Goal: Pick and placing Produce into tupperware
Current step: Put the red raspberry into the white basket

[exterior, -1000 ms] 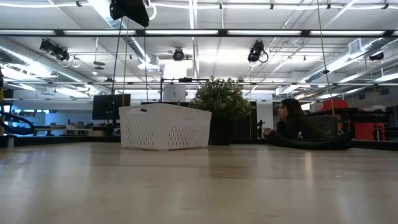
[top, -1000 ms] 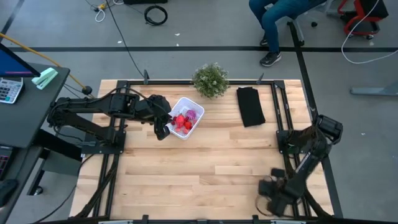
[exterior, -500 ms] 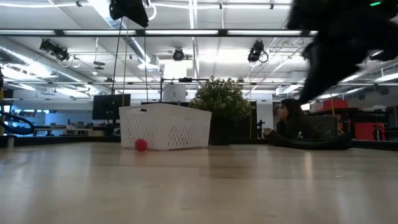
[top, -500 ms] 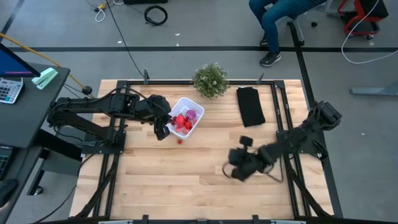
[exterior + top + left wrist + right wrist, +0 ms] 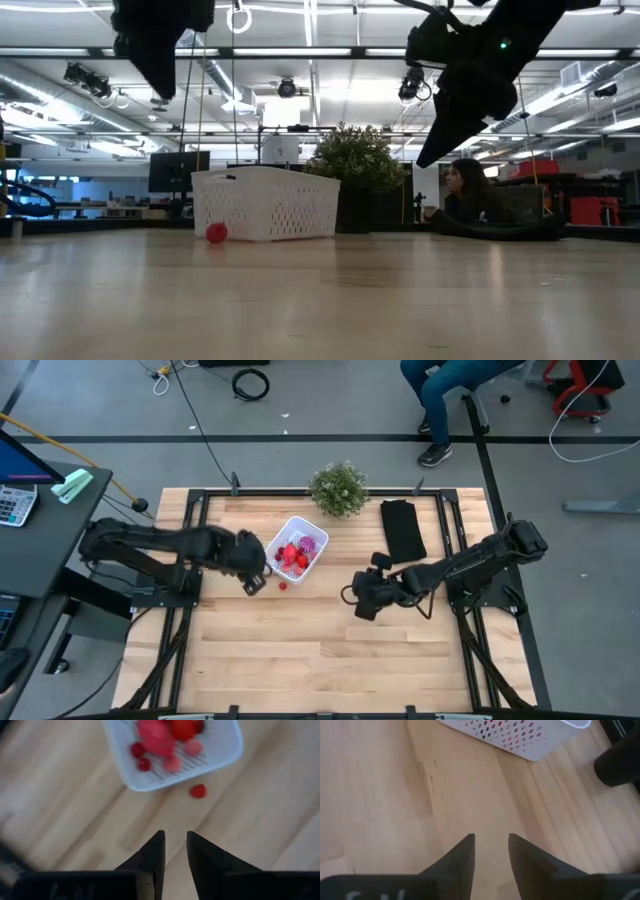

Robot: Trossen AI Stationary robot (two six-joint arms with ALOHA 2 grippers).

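**Red berry loose on the bench as two arms hovered near the tupperware**

Wooden planks of the bench (image 5: 300,640) carried the white tupperware (image 5: 298,548) in the upper centre of the overhead frame, its perforated floor holding a heap of produce (image 5: 293,553), mostly red with one purple piece. A single red piece (image 5: 283,585) lay outside it on the wood, just beside the container's lower edge; the level view showed this piece (image 5: 216,233) resting in front of the basket's left corner. The left gripper (image 5: 254,582) hung at left of centre, close to the stray piece and just beside the container, and its wrist camera showed the jaws slightly spread with nothing between them, pointed toward the container and the loose piece (image 5: 198,791). The right gripper (image 5: 362,603) reached in from the right edge to mid-frame, well apart from the container, its jaws likewise parted a little over bare wood and holding nothing. A green potted plant (image 5: 338,488) and a black folded cloth (image 5: 403,530) sat along the upper edge.
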